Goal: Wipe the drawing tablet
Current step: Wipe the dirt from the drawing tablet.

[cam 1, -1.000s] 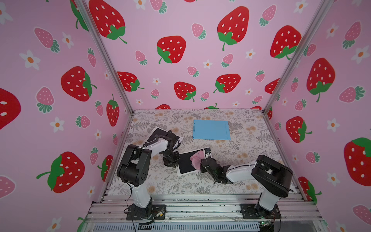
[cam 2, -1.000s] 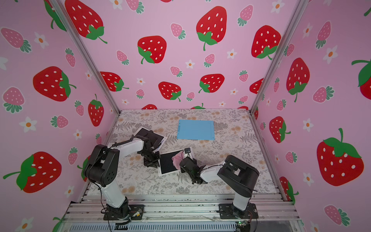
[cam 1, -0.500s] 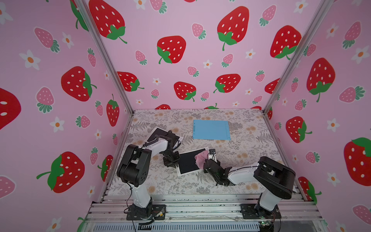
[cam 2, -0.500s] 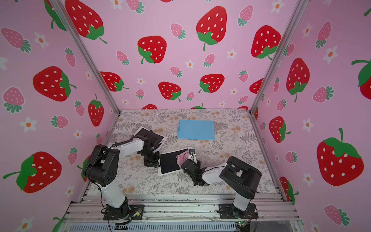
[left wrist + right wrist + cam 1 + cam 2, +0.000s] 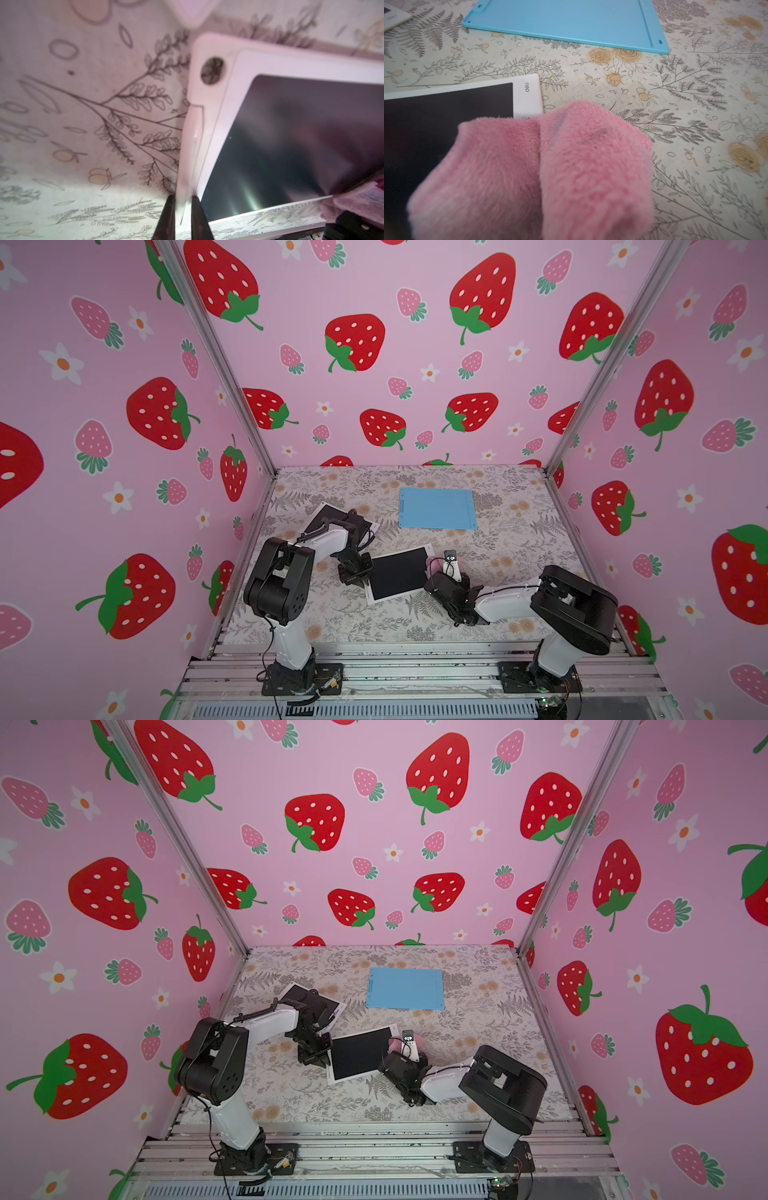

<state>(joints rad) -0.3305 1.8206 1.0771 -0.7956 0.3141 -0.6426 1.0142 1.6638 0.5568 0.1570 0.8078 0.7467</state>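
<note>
Tablet (image 5: 398, 571) flat on table (image 5: 519, 531), pink cloth (image 5: 533, 170) overlapping its edge.

I can't see the right gripper's (image 5: 441, 572) fingers: the pink cloth (image 5: 533, 172) buries them in the wrist view. My left arm (image 5: 328, 540) covers part of the far-left tablet (image 5: 328, 514), and the left wrist view is blurred.

Top pair: my stereo head sits high at the front, angled down; both top views share the whole table (image 5: 519, 539), both arms and the back wall.
Left wrist: my camera hangs very close above the drawing tablet (image 5: 291, 135), at its white edge.
Right wrist: low and close behind the pink cloth (image 5: 539, 170), facing the blue board (image 5: 571, 18); shares that tablet.
</note>
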